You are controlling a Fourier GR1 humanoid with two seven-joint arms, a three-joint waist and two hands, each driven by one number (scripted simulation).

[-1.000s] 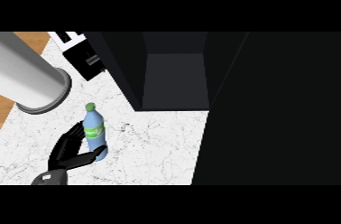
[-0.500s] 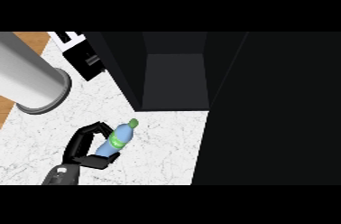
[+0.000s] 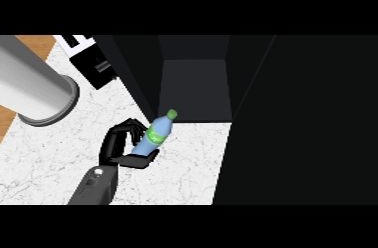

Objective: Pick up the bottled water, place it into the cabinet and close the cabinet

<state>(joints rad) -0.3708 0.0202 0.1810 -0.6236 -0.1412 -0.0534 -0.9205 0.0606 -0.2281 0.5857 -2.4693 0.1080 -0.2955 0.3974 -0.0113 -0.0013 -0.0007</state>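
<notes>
One hand shows: our left hand (image 3: 117,148), black fingers curled round the bottle (image 3: 156,136). The bottle leans out of the palm, up and to the right, with its green cap beyond the fingertips at the mouth of the dark, boxy cabinet (image 3: 196,87). It is smooth blue plastic with a green label. Under the hand lies the speckled white counter (image 3: 44,157).

A white desk (image 3: 44,157) with grey marbling fills the lower left. Beyond its left edge shows a strip of brown wooden floor (image 3: 35,43). A black cabinet (image 3: 310,117) takes up the right and top, its compartment (image 3: 196,87) open and unlit, and beside it stands a white box with black parts (image 3: 92,67).
</notes>
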